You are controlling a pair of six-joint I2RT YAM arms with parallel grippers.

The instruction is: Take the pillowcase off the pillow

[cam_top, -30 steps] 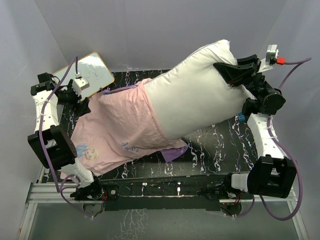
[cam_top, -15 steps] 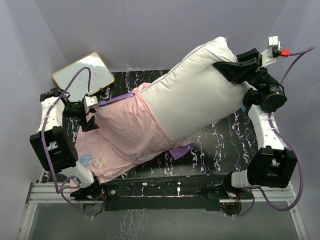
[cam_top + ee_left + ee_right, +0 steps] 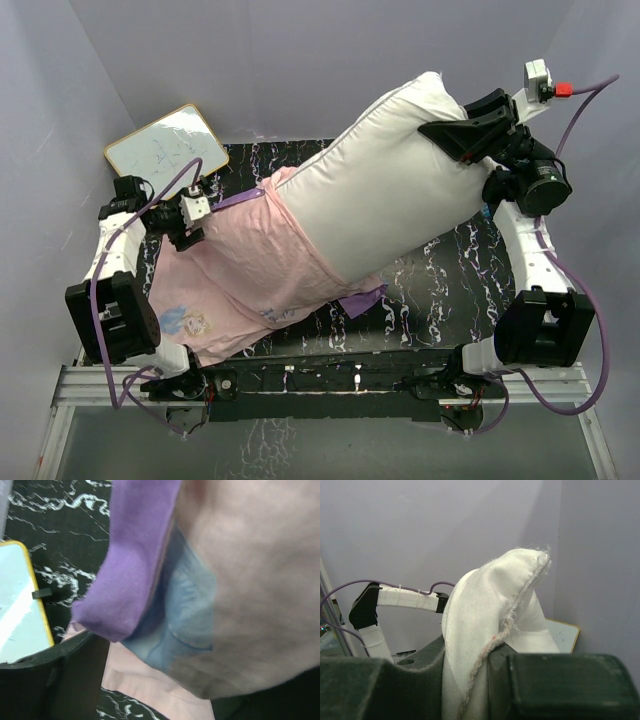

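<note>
Noted the plump white rectangular pillow hoisted higher over the far right corner of the black marbled tabletop than a second ago, one corner clenched in the right gripper. Found more white cloth bared; lower end still sheathed in the soft pale-pink, purple-hemmed pillowcase, draped over the left half down to the near left corner. Tracked the left gripper inward from the left edge onto fabric by the hem; fingers either side of cloth, narrowing; cannot tell whether pinched yet. Reckon stripping about half done; needs the case anchored. Little room left far right, by the wall. Yellow-framed whiteboard at far left corner, just behind the left gripper. Open room near right.
</note>
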